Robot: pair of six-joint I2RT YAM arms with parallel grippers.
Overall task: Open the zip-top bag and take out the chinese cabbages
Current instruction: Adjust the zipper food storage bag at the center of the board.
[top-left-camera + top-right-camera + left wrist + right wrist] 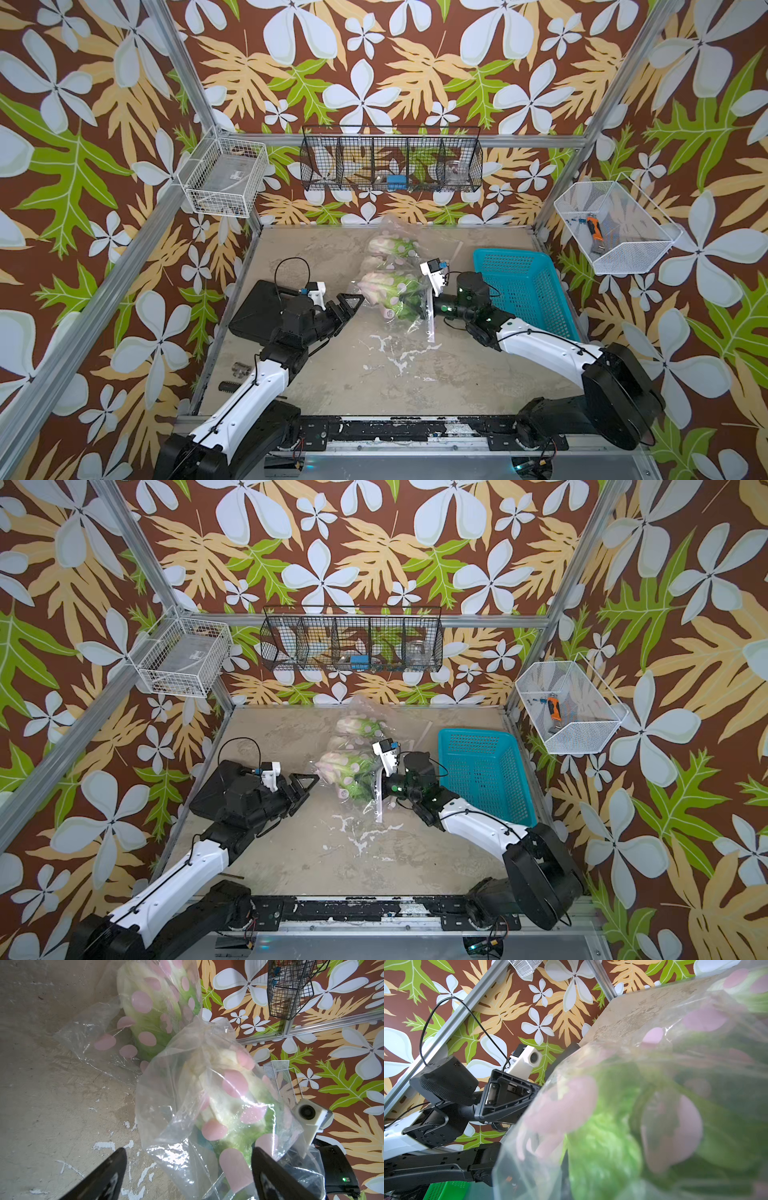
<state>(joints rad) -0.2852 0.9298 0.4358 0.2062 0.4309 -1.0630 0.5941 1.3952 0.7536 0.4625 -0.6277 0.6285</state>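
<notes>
A mottled grey surface is seen in both top views, enclosed by flower-patterned walls. A long black wire rack is hung on the far wall. A white wire basket is fixed to the left wall and a white mesh basket to the right wall. A teal plastic basket is set on the right side of the surface, against the right wall.

The zip-top bag, clear with pink dots, is stretched from the far middle of the surface toward the centre. Its near end is raised off the surface between the two arms. The chinese cabbages are all held inside the bag, lined up from far to near, white bases to the left and green leaves to the right. The nearest head is lifted with the bag's raised end.

The left claw is spread wide at the bag's left edge. In the left wrist view plastic is seen between its fingers, with nothing pinched. The right claw is pressed together inside the bag's right edge, where the zip strip hangs down. Its tips are hidden by plastic.
</notes>
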